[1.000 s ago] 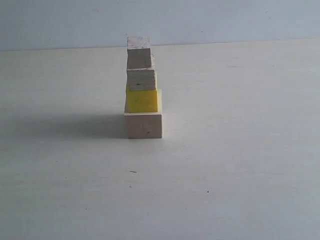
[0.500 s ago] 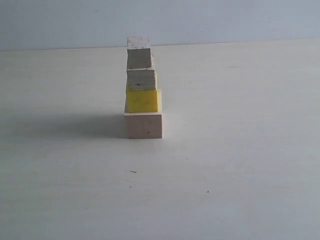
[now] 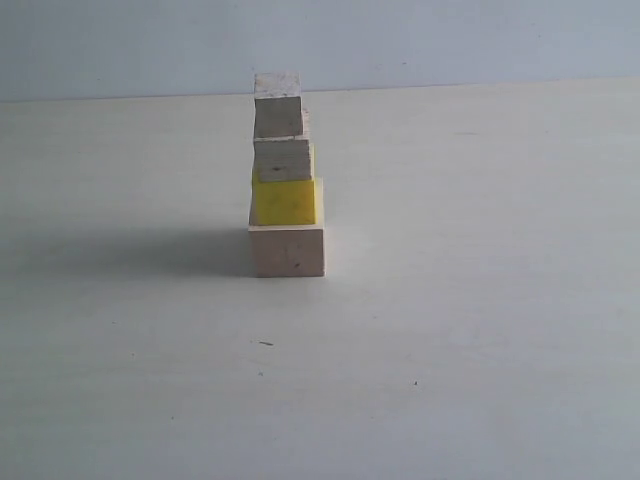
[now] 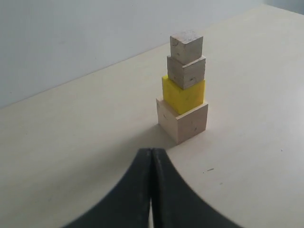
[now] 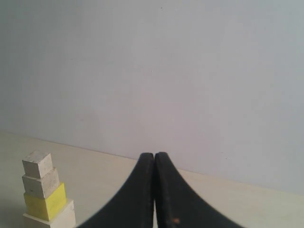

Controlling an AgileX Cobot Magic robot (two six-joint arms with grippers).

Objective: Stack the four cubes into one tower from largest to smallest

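Observation:
A tower of four cubes stands on the pale table. The large pale wood cube [image 3: 287, 251] is at the bottom, the yellow cube [image 3: 285, 202] rests on it, then the medium wood cube [image 3: 282, 160], and the small wood cube [image 3: 278, 106] sits on top. The same tower shows in the left wrist view as large cube [image 4: 184, 121], yellow cube [image 4: 184, 95], medium cube [image 4: 186, 72] and small cube [image 4: 186, 46]. My left gripper [image 4: 151, 152] is shut and empty, short of the tower. My right gripper [image 5: 154, 156] is shut and empty, well apart from the tower [image 5: 45, 195]. Neither gripper appears in the exterior view.
A plain pale wall [image 3: 420, 40] runs behind the table [image 3: 480, 300]. A few small dark specks [image 3: 265, 343] lie on the tabletop in front of the tower.

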